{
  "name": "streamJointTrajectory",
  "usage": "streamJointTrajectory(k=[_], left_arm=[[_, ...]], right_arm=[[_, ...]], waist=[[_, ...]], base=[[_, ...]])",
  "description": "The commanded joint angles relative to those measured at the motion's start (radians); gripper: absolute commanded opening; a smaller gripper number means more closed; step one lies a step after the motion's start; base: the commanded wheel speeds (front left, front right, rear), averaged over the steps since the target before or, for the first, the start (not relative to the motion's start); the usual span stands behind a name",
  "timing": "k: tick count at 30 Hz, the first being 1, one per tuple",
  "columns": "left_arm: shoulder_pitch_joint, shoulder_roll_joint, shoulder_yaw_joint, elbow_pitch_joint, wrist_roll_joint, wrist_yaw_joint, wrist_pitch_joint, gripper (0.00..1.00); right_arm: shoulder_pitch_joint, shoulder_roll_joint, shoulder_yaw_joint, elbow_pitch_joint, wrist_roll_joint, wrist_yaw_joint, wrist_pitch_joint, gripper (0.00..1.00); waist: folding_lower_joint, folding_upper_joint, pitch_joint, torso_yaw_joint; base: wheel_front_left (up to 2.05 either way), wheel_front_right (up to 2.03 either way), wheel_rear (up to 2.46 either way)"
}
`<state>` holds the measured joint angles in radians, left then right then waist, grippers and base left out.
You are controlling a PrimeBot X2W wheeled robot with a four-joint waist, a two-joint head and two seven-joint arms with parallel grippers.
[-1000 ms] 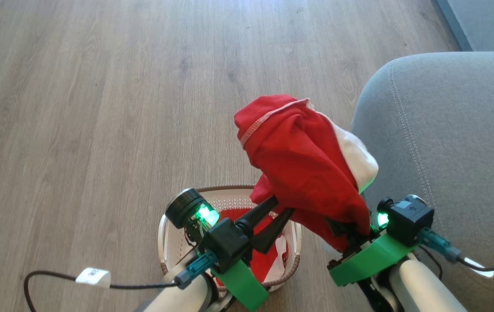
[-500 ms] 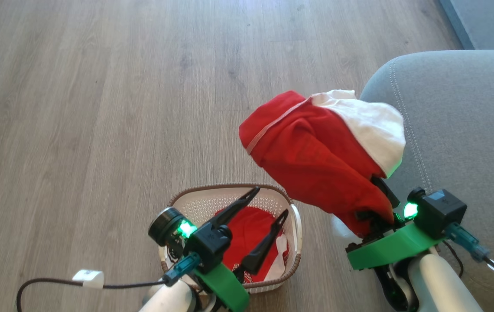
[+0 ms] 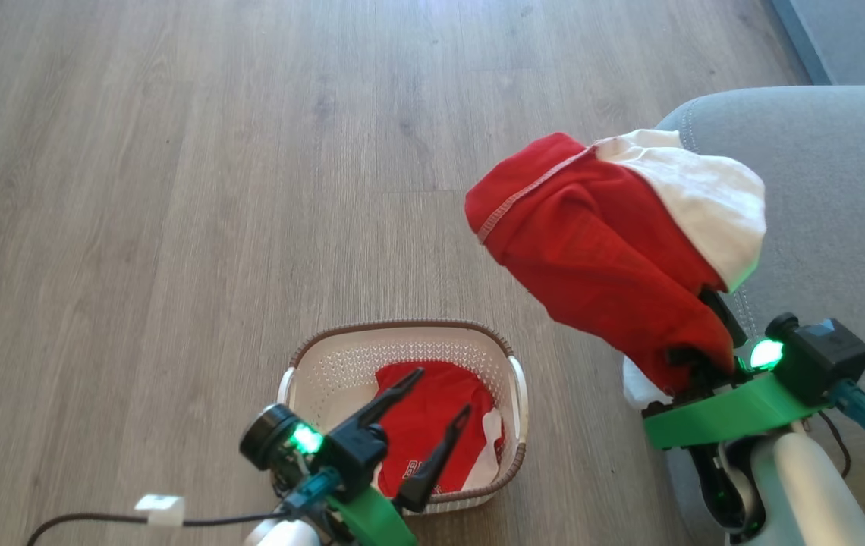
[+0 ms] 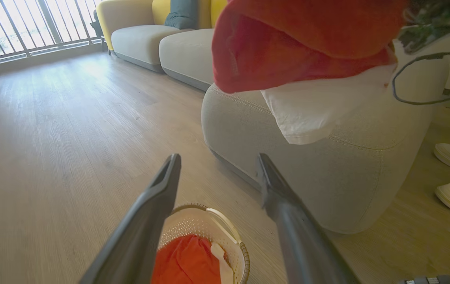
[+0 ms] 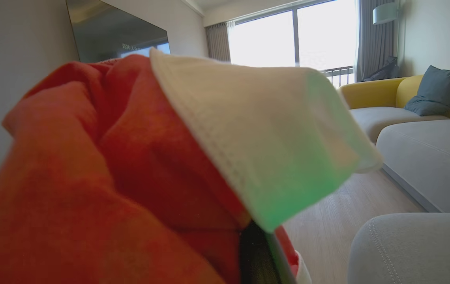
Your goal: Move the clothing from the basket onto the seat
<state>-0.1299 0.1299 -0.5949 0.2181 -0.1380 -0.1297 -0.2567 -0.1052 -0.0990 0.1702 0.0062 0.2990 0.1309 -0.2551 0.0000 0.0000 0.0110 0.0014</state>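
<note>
Bare wooden floor (image 3: 174,189) stretches wide left of the basket (image 3: 402,327), where one red garment (image 3: 425,409) lies. The left gripper (image 3: 441,390) hovers above it, jaws wide. The raised right gripper (image 3: 715,322), jaws clamped on a red-and-white garment (image 3: 607,250), holds it above the seat (image 3: 835,174) at its rounded edge.

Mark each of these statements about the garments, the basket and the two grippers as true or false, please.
1. The right gripper holds a red and white garment up in the air. True.
2. The left gripper is open above the basket. True.
3. The basket is empty. False: a second red garment lies in it.
4. The held garment lies flat on the seat. False: it hangs from the right gripper, near the edge of the seat.
5. The basket stands on a wooden floor. True.
</note>
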Motion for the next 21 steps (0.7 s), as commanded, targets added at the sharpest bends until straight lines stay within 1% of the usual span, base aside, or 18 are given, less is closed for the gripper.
streamJointTrajectory(k=[1, 9, 18, 21], left_arm=[[-0.030, 0.005, 0.045, -0.026, 0.004, -0.001, -0.005, 1.00], [-0.002, -0.012, 0.081, -0.032, 0.003, -0.001, -0.005, 1.00], [0.026, -0.020, 0.109, -0.034, 0.017, -0.001, -0.005, 1.00], [0.036, -0.023, 0.114, -0.031, 0.022, -0.001, -0.005, 1.00]], right_arm=[[-0.023, 0.006, 0.015, -0.042, 0.000, 0.000, -0.007, 0.00], [-0.020, 0.007, 0.000, -0.043, -0.004, 0.000, -0.007, 0.00], [-0.019, 0.009, -0.002, -0.039, -0.004, 0.000, -0.007, 0.00], [-0.013, 0.010, -0.024, -0.028, -0.012, 0.000, -0.007, 0.00]], waist=[[0.0000, 0.0000, 0.000, 0.000], [0.0000, 0.0000, 0.002, -0.006], [0.0000, 0.0000, -0.005, -0.011], [0.0000, 0.0000, -0.005, -0.010]], base=[[0.00, 0.00, 0.00], [0.00, 0.00, 0.00], [0.00, 0.00, 0.00], [0.00, 0.00, 0.00]])
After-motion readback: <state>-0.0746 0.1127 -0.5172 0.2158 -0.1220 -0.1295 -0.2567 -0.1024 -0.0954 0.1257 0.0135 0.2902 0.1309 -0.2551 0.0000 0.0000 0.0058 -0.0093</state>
